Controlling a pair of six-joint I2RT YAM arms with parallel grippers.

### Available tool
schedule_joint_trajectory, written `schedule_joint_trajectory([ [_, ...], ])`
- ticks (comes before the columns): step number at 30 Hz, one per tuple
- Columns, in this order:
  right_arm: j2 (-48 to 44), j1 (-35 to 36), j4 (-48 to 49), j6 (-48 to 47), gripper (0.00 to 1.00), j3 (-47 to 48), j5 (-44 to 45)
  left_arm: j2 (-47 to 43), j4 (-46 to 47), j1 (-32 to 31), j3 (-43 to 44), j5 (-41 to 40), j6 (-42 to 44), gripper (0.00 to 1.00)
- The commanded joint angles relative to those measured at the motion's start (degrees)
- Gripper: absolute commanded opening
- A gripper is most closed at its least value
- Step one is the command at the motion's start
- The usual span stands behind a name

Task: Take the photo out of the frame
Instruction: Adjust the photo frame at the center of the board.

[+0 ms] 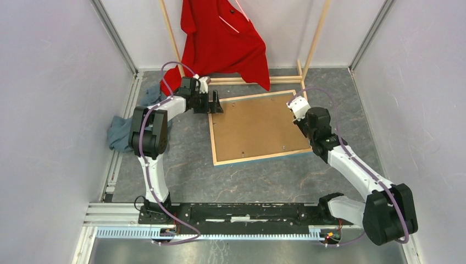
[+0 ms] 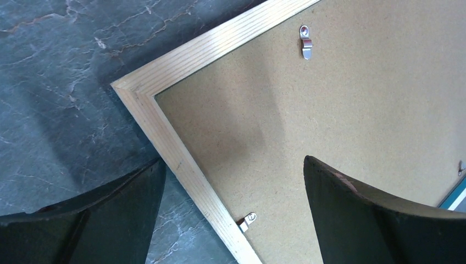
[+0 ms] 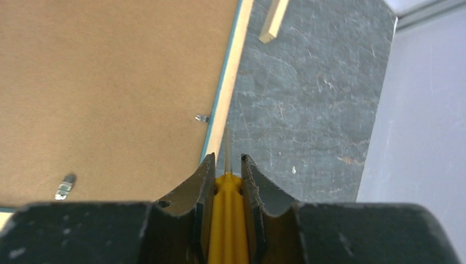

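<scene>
Frame (image 1: 211, 135), face-down: judged stiff, light; backing board (image 1: 255, 126) retained by metal tabs (image 2: 306, 44), to be turned first. Left gripper (image 1: 216, 103) wide open; right gripper (image 3: 226, 165) closed on yellow-handled tool (image 3: 226, 225), possibly screwdriver

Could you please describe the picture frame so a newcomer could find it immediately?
On the dark marbled table, in front of the tall wooden rack draped with a red garment, the frame lies back upward. Its pale wood border encloses a brown backing board held by small metal clips, unlike the rack's bare upright bars.
</scene>
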Motion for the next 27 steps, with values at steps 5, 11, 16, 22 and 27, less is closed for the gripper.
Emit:
schedule_joint_trajectory([
  [5,2.82,-4.32,3.03,5.02,0.00,1.05,7.60,-4.35,-3.25,-0.73,0.39,-0.02,0.31,1.00],
  [11,5.28,-5.92,0.03,6.02,0.00,2.01,2.72,-10.17,-6.07,-0.65,-3.84,-0.51,3.16,1.00],
  [16,6.55,-8.03,-2.97,7.06,0.00,2.96,-5.95,-13.39,-7.93,-0.43,-6.46,-0.63,6.00,1.00],
  [22,6.28,-9.22,-5.72,7.66,0.00,3.84,-15.92,-15.41,-9.66,0.94,-6.95,-1.35,7.81,1.00],
  [27,4.65,-9.38,-7.10,8.30,0.00,4.30,-20.09,-15.05,-8.87,1.55,-7.56,-1.60,7.81,1.00],
])
